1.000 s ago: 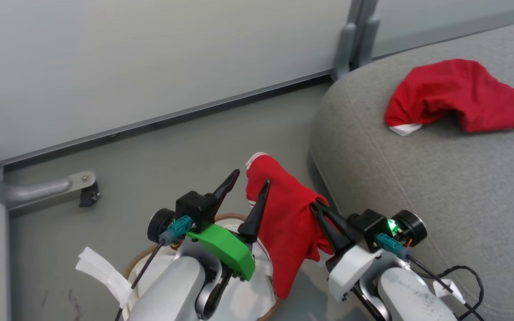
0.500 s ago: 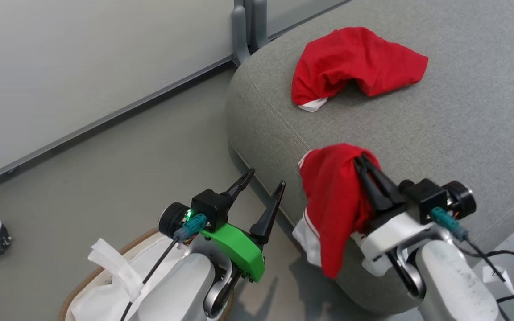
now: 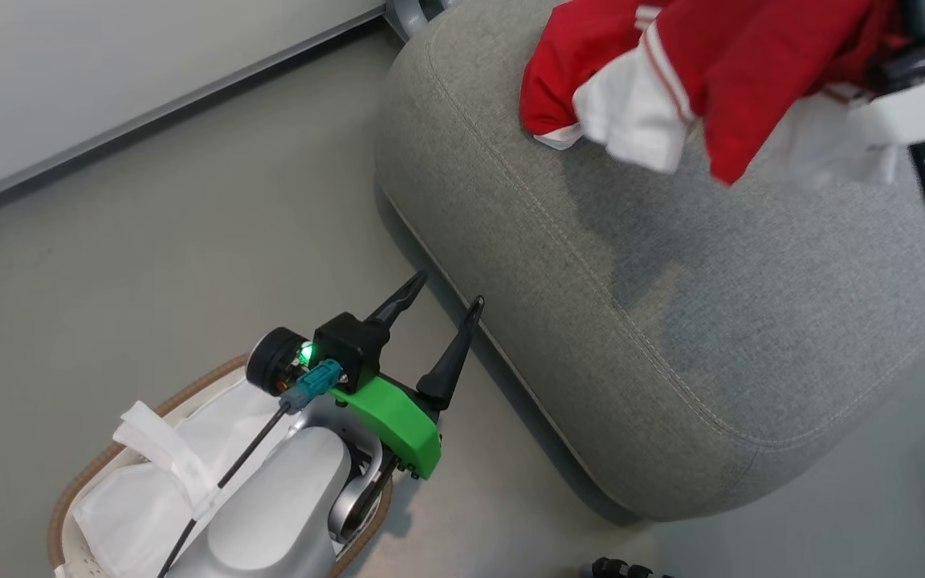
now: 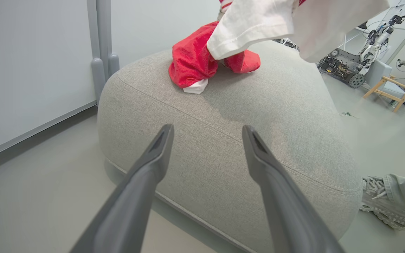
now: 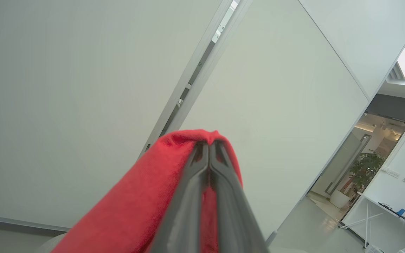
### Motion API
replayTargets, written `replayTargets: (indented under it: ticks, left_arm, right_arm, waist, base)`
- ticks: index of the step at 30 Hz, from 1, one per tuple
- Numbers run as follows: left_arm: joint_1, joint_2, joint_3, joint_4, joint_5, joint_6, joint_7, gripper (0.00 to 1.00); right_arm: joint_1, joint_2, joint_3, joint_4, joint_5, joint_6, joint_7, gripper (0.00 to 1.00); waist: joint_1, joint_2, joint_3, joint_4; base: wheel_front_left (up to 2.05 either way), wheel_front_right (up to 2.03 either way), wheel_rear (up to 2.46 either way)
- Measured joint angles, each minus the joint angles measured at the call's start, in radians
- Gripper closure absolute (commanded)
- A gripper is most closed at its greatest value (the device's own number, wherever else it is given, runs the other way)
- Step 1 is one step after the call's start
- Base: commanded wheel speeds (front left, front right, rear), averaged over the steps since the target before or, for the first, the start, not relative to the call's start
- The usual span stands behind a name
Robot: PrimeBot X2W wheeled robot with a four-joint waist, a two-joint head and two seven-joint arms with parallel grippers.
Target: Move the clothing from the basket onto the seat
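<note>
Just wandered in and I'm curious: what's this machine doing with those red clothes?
The robot is moving laundry from a basket on the floor to a grey seat. Its right claw is shut on a red and white garment, held up over the seat. A second red garment already lies on the seat. The left claw is open and empty, near the seat's edge beside the basket, whose visible part is white liner cloth.

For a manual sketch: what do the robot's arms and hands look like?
The left hand has two long, tapering black fingers on a black block with a green light, a green cover, a teal plug with thin black cable, and a pale grey forearm. The right hand has matching dark fingers.
</note>
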State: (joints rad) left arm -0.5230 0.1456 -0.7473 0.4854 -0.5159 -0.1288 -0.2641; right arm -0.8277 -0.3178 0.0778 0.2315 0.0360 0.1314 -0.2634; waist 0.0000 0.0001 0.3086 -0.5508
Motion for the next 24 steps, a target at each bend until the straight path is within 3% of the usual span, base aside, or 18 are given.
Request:
replayTargets:
  ticks: [6,12,15,24]
  left_arm:
    - [-0.050,0.038,-0.033,-0.028,0.011,0.000,0.000,0.00]
    - [-0.125,0.068,-0.078,-0.063,0.028,0.000,0.000,0.00]
    - [-0.166,0.088,-0.096,-0.072,0.024,0.000,0.000,0.00]
    - [-0.191,0.087,-0.125,-0.076,-0.007,0.000,0.000,0.00]
  right_arm:
    - [-0.179,-0.067,-0.054,0.120,-0.045,0.000,-0.001,1.00]
    - [-0.266,-0.064,-0.177,0.265,-0.076,0.000,-0.001,1.00]
    - [-0.265,-0.056,-0.205,0.332,-0.161,0.000,-0.001,1.00]
    - [-0.120,0.030,-0.399,0.468,-0.260,0.000,-0.001,1.00]
  waist:
    - [0.0000,0.0000,0.097,0.015]
    - [0.0001,0.0000,0.198,0.048]
    - [0.0001,0.0000,0.267,0.076]
    - [0.0001,0.0000,0.353,0.164]
  base:
    - [0.00,0.00,0.00]
    - [0.00,0.00,0.00]
    - [0.00,0.00,0.00]
    - [0.00,0.00,0.00]
